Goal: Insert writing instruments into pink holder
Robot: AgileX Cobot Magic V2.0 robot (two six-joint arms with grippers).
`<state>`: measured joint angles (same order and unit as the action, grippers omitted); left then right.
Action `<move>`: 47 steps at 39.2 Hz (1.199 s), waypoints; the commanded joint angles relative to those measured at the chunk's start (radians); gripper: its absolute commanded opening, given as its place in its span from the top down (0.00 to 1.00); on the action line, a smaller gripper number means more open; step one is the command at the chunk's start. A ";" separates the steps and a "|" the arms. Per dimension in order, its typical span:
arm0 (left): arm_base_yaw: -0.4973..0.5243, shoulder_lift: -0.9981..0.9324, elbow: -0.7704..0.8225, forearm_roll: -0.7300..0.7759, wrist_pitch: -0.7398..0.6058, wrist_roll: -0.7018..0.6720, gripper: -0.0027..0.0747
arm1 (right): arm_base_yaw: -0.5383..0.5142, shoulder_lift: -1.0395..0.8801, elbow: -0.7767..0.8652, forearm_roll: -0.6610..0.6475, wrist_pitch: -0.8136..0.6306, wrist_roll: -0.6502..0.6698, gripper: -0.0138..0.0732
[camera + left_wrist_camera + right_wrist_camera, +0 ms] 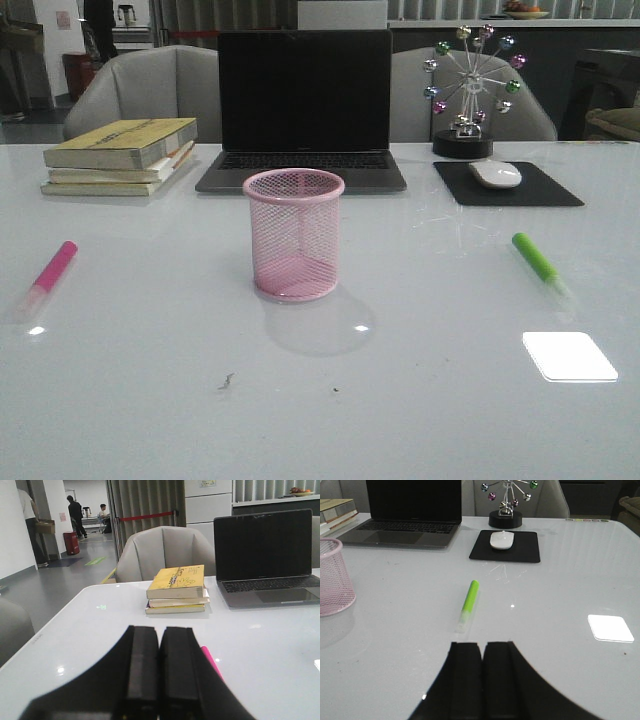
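You're right at the start here, nothing's been picked up yet. The pale pink wire-mesh cup stands upright mid-desk, in front of the dark laptop, and it looks empty. The hot pink highlighter lies flat near the desk's left edge, whitish cap end toward you; the bright green highlighter lies near the right edge, same way round.

Your left claw is slightly open with nothing in it, and the pink marker pokes out just beside and beyond it. Your right claw is also slightly open and empty, with the green one lying straight ahead, well apart from it.

Next move, I'd say: spread one claw, come down across a marker's barrel, grip, lift, tip it upright and drop it through the cup's rim. The slick glossy white desk might let the marker skid.
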<state>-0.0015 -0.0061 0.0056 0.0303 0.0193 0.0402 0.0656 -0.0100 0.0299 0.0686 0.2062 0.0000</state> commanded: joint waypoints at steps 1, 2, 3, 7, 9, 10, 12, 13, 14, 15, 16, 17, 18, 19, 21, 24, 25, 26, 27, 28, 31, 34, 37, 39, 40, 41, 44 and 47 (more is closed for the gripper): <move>-0.008 -0.002 0.005 -0.003 -0.089 -0.012 0.85 | -0.003 -0.019 0.001 -0.006 -0.084 0.000 0.78; -0.008 -0.002 0.005 -0.003 -0.089 -0.012 0.85 | -0.003 -0.019 0.001 -0.006 -0.084 0.000 0.78; -0.008 -0.002 0.005 -0.003 -0.089 -0.012 0.85 | -0.003 -0.019 0.001 -0.006 -0.084 0.000 0.78; -0.008 -0.002 0.005 -0.003 -0.089 -0.012 0.85 | -0.003 -0.019 0.001 -0.006 -0.084 0.000 0.78; -0.008 -0.002 0.005 -0.003 -0.089 -0.012 0.85 | -0.003 -0.019 0.001 -0.006 -0.084 0.000 0.78; -0.008 -0.002 0.005 -0.003 -0.089 -0.012 0.85 | -0.003 -0.019 0.001 -0.006 -0.084 0.000 0.78; -0.008 -0.002 0.005 -0.003 -0.089 -0.012 0.85 | -0.003 -0.019 0.001 -0.006 -0.084 0.000 0.78; -0.008 -0.002 0.005 -0.003 -0.089 -0.012 0.85 | -0.003 -0.019 0.001 -0.006 -0.084 0.000 0.78; -0.008 -0.002 0.005 -0.003 -0.089 -0.012 0.85 | -0.003 -0.019 0.001 -0.006 -0.084 0.000 0.78; -0.008 -0.002 0.005 -0.003 -0.089 -0.012 0.85 | -0.003 -0.019 0.001 -0.006 -0.084 0.000 0.78; -0.008 -0.002 0.005 -0.003 -0.089 -0.012 0.85 | -0.003 -0.019 0.001 -0.006 -0.084 0.000 0.78; -0.008 -0.002 0.005 -0.003 -0.089 -0.012 0.85 | -0.003 -0.019 0.001 -0.006 -0.084 0.000 0.78; -0.008 -0.002 0.005 -0.003 -0.089 -0.012 0.85 | -0.003 -0.019 0.001 -0.006 -0.084 0.000 0.78; -0.008 -0.002 0.005 -0.003 -0.089 -0.012 0.85 | -0.003 -0.019 0.001 -0.006 -0.084 0.000 0.78; -0.008 -0.002 0.005 -0.003 -0.089 -0.012 0.85 | -0.003 -0.019 0.001 -0.006 -0.084 0.000 0.78; -0.008 -0.002 0.005 -0.003 -0.089 -0.012 0.85 | -0.003 -0.019 0.001 -0.006 -0.084 0.000 0.78; -0.008 -0.002 0.005 -0.003 -0.089 -0.012 0.85 | -0.003 -0.019 0.001 -0.006 -0.084 0.000 0.78; -0.008 -0.002 0.005 -0.003 -0.089 -0.012 0.85 | -0.003 -0.019 0.001 -0.006 -0.084 0.000 0.78; -0.008 -0.002 0.005 -0.003 -0.089 -0.012 0.85 | -0.003 -0.019 0.001 -0.006 -0.084 0.000 0.78; -0.008 -0.002 0.005 -0.003 -0.089 -0.012 0.85 | -0.003 -0.019 0.001 -0.006 -0.084 0.000 0.78; -0.008 -0.002 0.005 -0.003 -0.089 -0.012 0.85 | -0.003 -0.019 0.001 -0.006 -0.092 0.000 0.78; -0.008 -0.002 0.005 -0.003 -0.089 -0.012 0.85 | -0.003 -0.019 0.001 -0.006 -0.096 0.000 0.78; -0.008 -0.002 0.003 -0.003 -0.089 -0.012 0.85 | -0.003 -0.019 0.001 -0.006 -0.105 0.000 0.78; -0.008 -0.002 0.003 -0.003 -0.097 -0.012 0.85 | -0.003 -0.019 0.001 -0.006 -0.124 0.000 0.78; -0.008 -0.002 0.003 -0.003 -0.105 -0.012 0.85 | -0.003 -0.019 0.001 -0.006 -0.134 0.000 0.78; -0.008 -0.002 0.003 -0.003 -0.116 -0.012 0.85 | -0.003 -0.019 0.001 -0.006 -0.150 0.000 0.78; -0.008 -0.002 0.001 -0.007 -0.174 -0.012 0.85 | -0.003 -0.019 0.001 -0.006 -0.213 0.000 0.78; -0.008 -0.002 -0.010 -0.030 -0.235 -0.012 0.85 | -0.003 -0.019 0.001 -0.006 -0.336 0.000 0.78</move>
<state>-0.0015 -0.0061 0.0056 0.0231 -0.0722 0.0402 0.0656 -0.0100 0.0299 0.0686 0.0659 0.0000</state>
